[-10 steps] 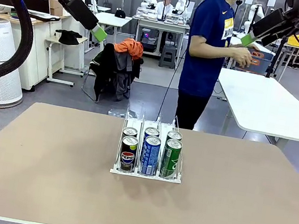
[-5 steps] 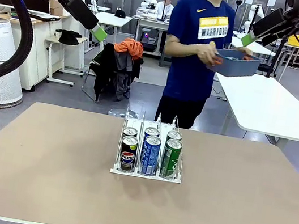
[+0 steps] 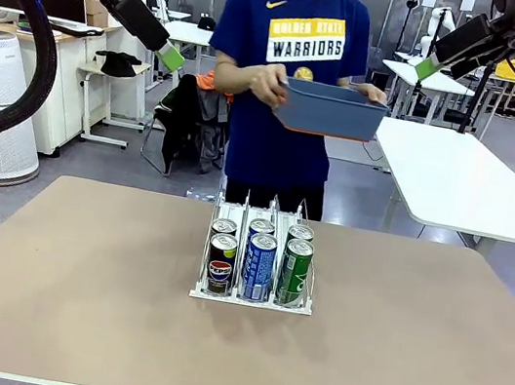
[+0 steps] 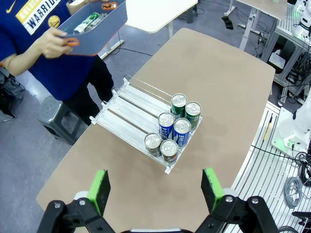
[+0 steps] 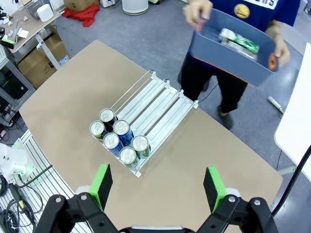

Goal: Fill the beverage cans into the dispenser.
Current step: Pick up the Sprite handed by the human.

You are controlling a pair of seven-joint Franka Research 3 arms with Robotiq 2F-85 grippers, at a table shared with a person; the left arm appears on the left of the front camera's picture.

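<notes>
The dispenser (image 3: pixel 250 295) stands mid-table with several beverage cans at its front end: a black Pepsi can (image 3: pixel 220 266), a blue one (image 3: pixel 259 267) and a green one (image 3: pixel 295 272), each with another can behind it. Its rear lanes (image 4: pixel 129 109) lie bare. My left gripper (image 3: pixel 171 58) hangs high at the upper left, open and holding nothing; its green pads (image 4: pixel 100 189) stand wide apart above the table. My right gripper (image 3: pixel 425 68) hangs high at the upper right, likewise open (image 5: pixel 158 183). More cans (image 5: pixel 238 41) lie in a tub the person holds.
A person in a blue shirt stands at the far edge, holding a blue-grey tub (image 3: pixel 331 109) in both hands above the dispenser's far end. A white table (image 3: pixel 467 183) stands behind on the right. Bare tabletop (image 3: pixel 52 297) surrounds the dispenser.
The person has turned from the white side table and stepped left to face my table, carrying the tub in front of the chest. Both arms and the cans stayed still.
</notes>
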